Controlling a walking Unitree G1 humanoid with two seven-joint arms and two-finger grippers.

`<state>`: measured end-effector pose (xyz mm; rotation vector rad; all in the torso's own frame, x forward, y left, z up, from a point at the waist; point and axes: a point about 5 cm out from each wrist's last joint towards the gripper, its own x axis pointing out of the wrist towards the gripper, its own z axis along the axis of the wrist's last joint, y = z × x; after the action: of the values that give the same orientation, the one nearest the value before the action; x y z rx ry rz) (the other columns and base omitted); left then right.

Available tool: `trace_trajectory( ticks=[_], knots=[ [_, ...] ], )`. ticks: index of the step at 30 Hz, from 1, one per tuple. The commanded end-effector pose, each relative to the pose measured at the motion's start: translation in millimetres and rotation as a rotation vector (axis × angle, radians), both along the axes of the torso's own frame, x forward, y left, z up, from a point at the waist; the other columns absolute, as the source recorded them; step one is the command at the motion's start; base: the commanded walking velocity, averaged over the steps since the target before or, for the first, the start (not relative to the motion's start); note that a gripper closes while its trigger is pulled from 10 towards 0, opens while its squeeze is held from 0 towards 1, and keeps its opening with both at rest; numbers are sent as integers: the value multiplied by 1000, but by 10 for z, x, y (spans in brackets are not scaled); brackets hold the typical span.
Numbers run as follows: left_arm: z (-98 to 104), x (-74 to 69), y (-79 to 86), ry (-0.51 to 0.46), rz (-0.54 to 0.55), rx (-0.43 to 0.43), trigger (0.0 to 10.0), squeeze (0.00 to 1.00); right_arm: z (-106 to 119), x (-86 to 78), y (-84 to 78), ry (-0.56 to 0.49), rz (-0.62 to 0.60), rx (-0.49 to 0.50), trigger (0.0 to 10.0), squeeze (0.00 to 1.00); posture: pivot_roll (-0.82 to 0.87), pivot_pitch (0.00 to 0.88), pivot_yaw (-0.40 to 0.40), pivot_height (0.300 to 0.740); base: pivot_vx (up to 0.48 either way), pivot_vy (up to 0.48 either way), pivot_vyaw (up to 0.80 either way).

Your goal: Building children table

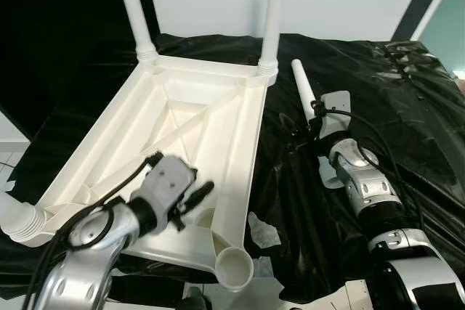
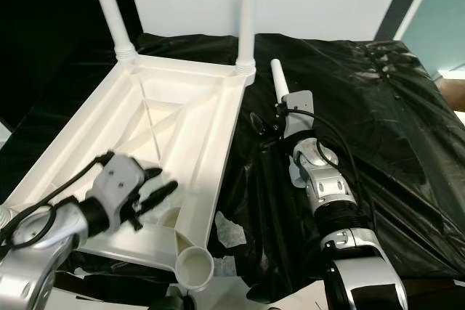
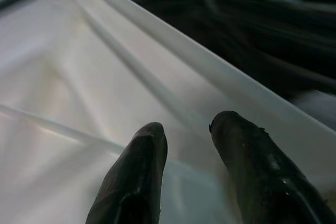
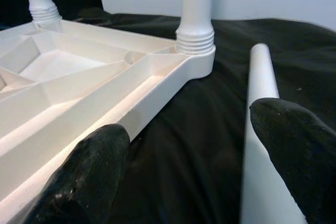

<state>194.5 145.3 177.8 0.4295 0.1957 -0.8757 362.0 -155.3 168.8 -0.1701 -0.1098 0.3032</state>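
The white plastic children's table [image 1: 182, 136] lies upside down on black plastic sheeting [image 1: 378, 107], filling the left and centre of the head views, its ribbed underside facing up. Two white legs [image 1: 272, 12] stand upright, screwed into the far corner sockets at the top of the frame. At the lower centre, the near corner socket [image 1: 234, 266] is open and empty; at the lower left edge, a ribbed leg end [image 1: 16, 219] sits at the other near corner.

The left pincer [image 1: 195, 201] hovers over the table's underside in the lower left, its fingers [image 3: 136, 177] slightly apart with nothing between them.

The right pincer [image 4: 210, 145] reaches up the right of centre over the sheeting, just beside the table's right rim. Its fingers are spread wide, one of them resting against a loose white leg [image 1: 304, 85] that lies on the sheeting, pointing toward the top of the frame.

A scrap of clear plastic [image 1: 263, 230] lies near the empty socket.
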Motion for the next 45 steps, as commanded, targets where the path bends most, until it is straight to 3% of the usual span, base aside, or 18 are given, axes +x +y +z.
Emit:
trace_trajectory(
  ticks=[1, 3, 6, 10, 14, 15, 17, 18, 19, 22, 26, 27, 30, 34, 41, 45],
  knots=[
    [20, -131, -45, 49, -145, -11, 10000, 0, -16, -10, -43, 14, -2, 0, 10000, 0, 197, 78, -29, 740, 0, 0, 0],
    [-9, -239, -3, 99, -171, -6, 10000, 0, 7, -5, -65, 11, -5, -4, 10000, 0, 199, 78, -31, 740, 0, 0, 0],
    [-18, -271, 17, 110, -177, 1, 10000, 0, 17, -7, -71, 10, -6, -5, 10000, 0, 199, 78, -31, 740, 0, 0, 0],
    [-30, -455, 159, 183, -190, 25, 10000, 0, 52, -22, -108, 11, -12, -9, 10000, 0, 203, 79, -32, 740, 0, 0, 0],
    [-24, -494, 192, 194, -195, 26, 10000, 0, 52, -26, -116, 13, -13, -10, 10000, 0, 203, 79, -32, 740, 0, 0, 0],
    [-36, -587, 252, 243, -220, 30, 10000, 114, 50, -25, -132, 17, -14, -18, 10000, 0, 212, 82, -32, 740, 0, 0, 0],
    [-36, -587, 252, 243, -220, 30, 10000, 114, 50, -25, -132, 17, -14, -18, 10000, 0, 212, 82, -32, 740, 0, 0, 0],
    [-35, -629, 261, 271, -234, 14, 10000, 396, 49, -22, -140, 18, -14, -21, 10000, 0, 212, 82, -32, 740, 0, 0, 0],
    [-42, -673, 264, 307, -251, -1, 10000, 1000, 48, -19, -144, 19, -16, -24, 10000, 0, 217, 79, -29, 740, 0, 0, 0],
    [-52, -711, 259, 335, -264, -11, 10000, 1000, 48, -17, -146, 19, -17, -25, 10000, 0, 217, 79, -29, 740, 0, 0, 0],
    [-48, -751, 240, 304, -281, 13, 10000, 1000, 48, -16, -151, 20, -17, -31, 10000, 0, 217, 73, -28, 740, 0, 0, 0],
    [-71, -753, 225, 286, -280, 45, 10000, 0, 52, -14, -157, 19, -18, -32, 10000, 0, 216, 71, -26, 740, 0, 0, 0],
    [-114, -753, 213, 287, -279, 75, 10000, 0, 59, -15, -149, 19, -14, -34, 10000, 0, 216, 71, -26, 740, 0, 0, 0],
    [-302, -709, 232, 314, -241, 184, 10000, 0, 71, -28, -100, 19, 3, -31, 10000, 0, 216, 71, -26, 740, 0, 0, 0],
    [-407, -648, 260, 339, -198, 227, 10000, 0, 67, -26, -101, 21, 4, -34, 10000, 0, 205, 65, -29, 740, 0, 0, 0],
    [-475, -415, 266, 277, -56, 251, 10000, 0, 74, -20, -93, 19, 4, -34, 10000, 0, 196, 57, -24, 740, 0, 0, 0]
  ],
)
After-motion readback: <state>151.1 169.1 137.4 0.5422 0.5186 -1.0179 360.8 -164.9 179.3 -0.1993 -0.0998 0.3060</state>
